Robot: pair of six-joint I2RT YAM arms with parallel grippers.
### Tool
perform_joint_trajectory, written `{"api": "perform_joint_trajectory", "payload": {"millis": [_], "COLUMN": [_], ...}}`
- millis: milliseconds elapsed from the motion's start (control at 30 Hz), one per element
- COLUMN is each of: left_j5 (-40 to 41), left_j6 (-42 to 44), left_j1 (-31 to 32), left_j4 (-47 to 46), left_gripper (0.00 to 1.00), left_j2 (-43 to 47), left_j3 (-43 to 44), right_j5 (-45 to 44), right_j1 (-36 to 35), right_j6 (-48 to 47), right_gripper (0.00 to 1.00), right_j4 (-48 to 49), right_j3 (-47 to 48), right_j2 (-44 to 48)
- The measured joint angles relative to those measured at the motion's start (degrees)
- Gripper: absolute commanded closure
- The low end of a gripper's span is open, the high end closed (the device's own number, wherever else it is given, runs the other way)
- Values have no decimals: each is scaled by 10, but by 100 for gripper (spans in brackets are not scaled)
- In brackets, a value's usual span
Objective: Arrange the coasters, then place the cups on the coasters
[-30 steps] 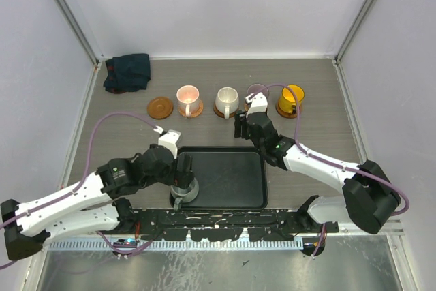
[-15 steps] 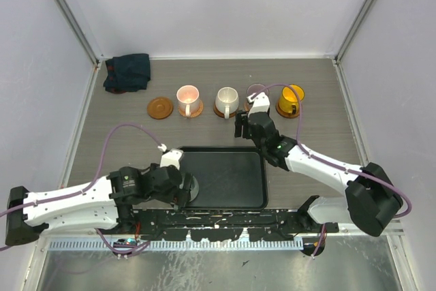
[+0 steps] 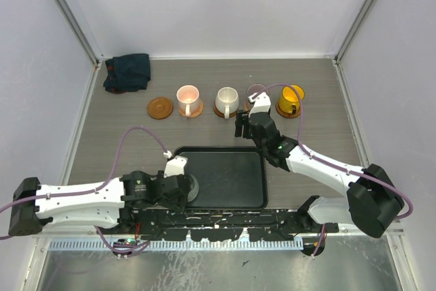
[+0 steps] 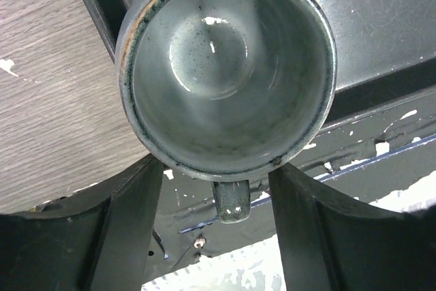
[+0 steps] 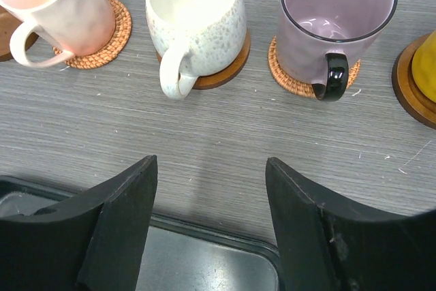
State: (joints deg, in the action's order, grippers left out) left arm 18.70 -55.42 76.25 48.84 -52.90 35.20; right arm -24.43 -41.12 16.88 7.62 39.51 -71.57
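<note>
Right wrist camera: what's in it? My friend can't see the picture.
Pink cup, white cup, purple cup and the edge of a yellow cup stand in a row on coasters. The right gripper hangs open and empty before them.

Pink cup (image 5: 58,1), cream cup (image 5: 194,18), mauve cup (image 5: 337,11), yellow cup (image 3: 291,97) on coasters (image 5: 121,28); leftmost coaster (image 3: 161,108) bare; grey-green cup (image 4: 225,66) upright at tray (image 3: 231,175) corner.

So behind the tray (image 3: 228,172) there's four cups (image 3: 227,99) in a row, each on its own coaster (image 3: 191,108). One bare coaster (image 3: 160,108) sits at that row's left end. A fifth cup (image 4: 228,66) stands in the tray's near-left corner, and a cloth (image 3: 127,71) is way back behind its left side.
</note>
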Motion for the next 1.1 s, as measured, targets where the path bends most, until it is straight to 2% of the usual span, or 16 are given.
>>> {"api": "perform_joint_trajectory", "payload": {"millis": [333,400,600,867,1100], "left_j5": [6,7,10,21,43], "left_j6": [-11,-11,-10,-5,23], "left_j1": [3,3,3,10,14], "left_j4": [-33,-35,-44,-49,-42], "left_gripper": [59,67,99,100,100], "left_j2": [-7,-8,-9,-13,-13], "left_j3": [-19,-20,-21,-21,-16], "right_j5": [2,3,4,7,17], "right_j1": [0,0,0,0,0], "right_j6": [9,12,14,15,15], "right_gripper": [31,30,31,42,48], "right_j4": [-2,-2,-4,-8,-4], "right_j3": [-2,-3,-8,-12,-16], "right_j2": [0,0,0,-1,-23]}}
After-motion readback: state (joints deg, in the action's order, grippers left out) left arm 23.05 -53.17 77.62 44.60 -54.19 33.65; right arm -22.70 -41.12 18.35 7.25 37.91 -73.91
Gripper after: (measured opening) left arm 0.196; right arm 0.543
